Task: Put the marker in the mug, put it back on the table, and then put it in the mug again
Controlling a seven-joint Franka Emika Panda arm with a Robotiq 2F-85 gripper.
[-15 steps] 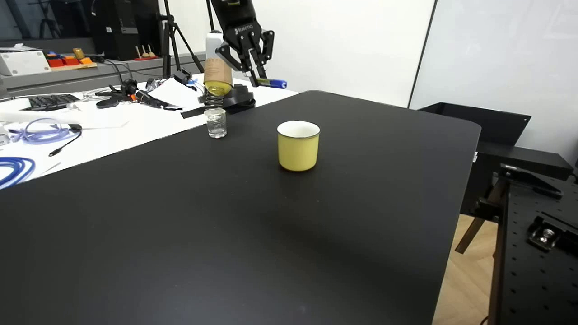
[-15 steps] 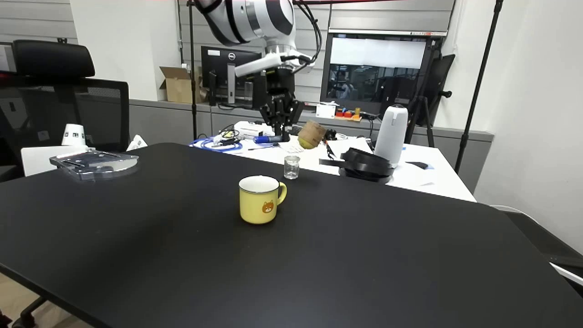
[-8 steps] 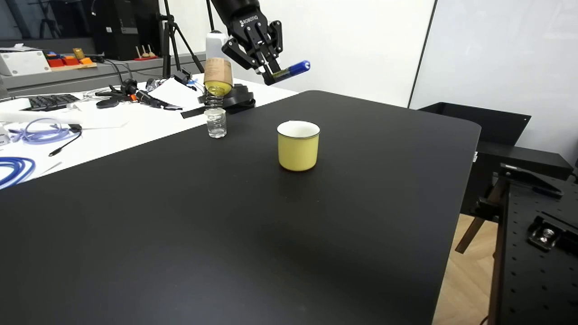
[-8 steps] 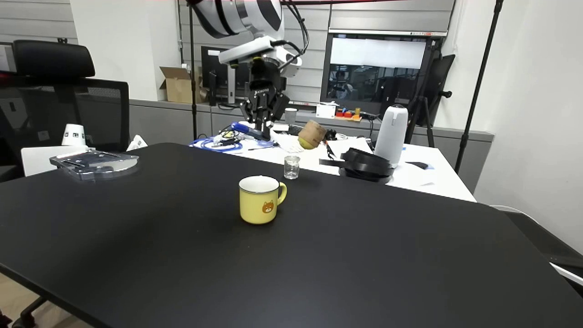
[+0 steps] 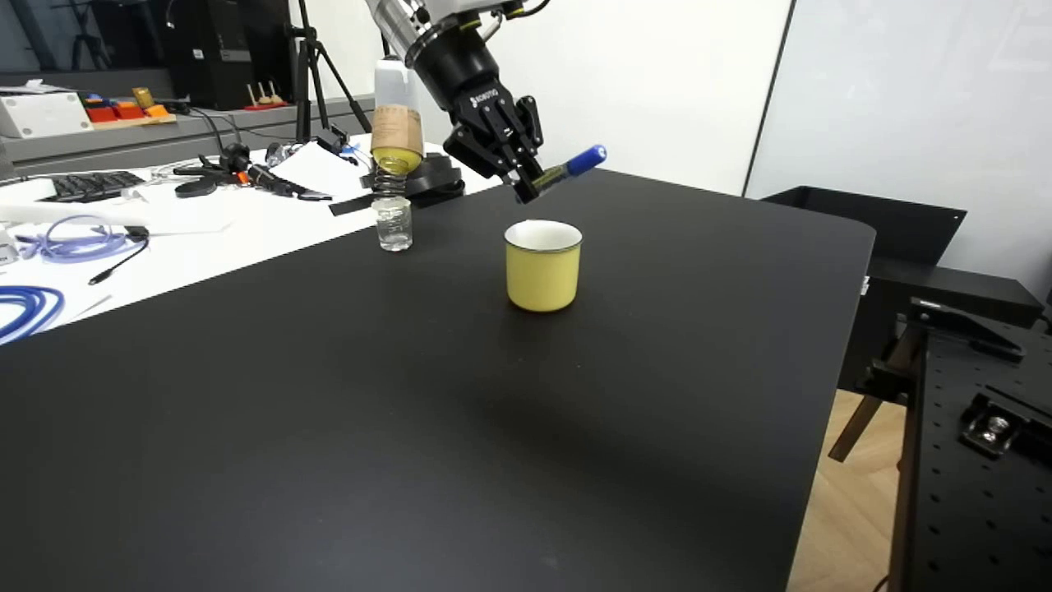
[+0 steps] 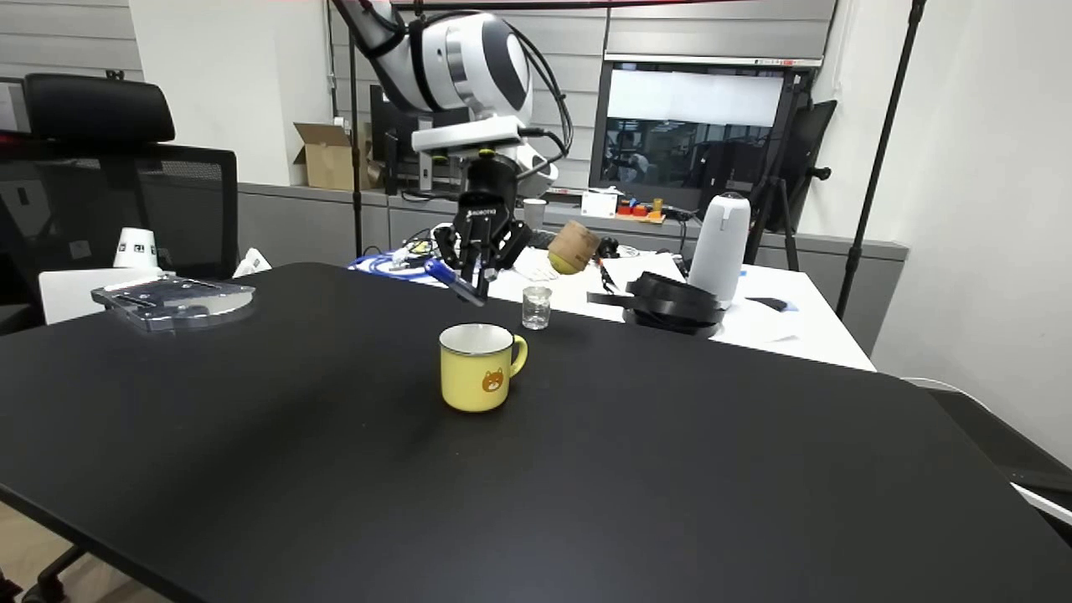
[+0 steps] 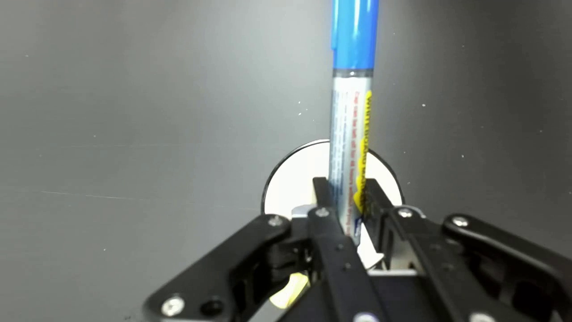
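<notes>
The gripper (image 7: 347, 197) has a snug pinch on the marker (image 7: 351, 120), fingers (image 7: 321, 192) narrowed right down near the end away from the blue cap (image 5: 587, 159). In an exterior view that cap is the high end, tilted toward the upper right. So the marker's hanging in the air, above the mug (image 5: 542, 271) and apart from it. Mug's a small yellow one, upright on the black table (image 5: 329, 452) around the middle of both exterior views. In an exterior view you can also make out its handle (image 6: 521, 355) on the right side and a little animal face (image 6: 492, 381) on the front. In the wrist view the mug's white inside (image 7: 290, 183) shows behind the fingers, a bit below and right of center, with the marker running up to the top edge, where the cap gets cut off. There's also a small clear glass (image 5: 394, 226) near the table's edge, plus a messy white bench (image 5: 197, 259) toward the left in an exterior view.
</notes>
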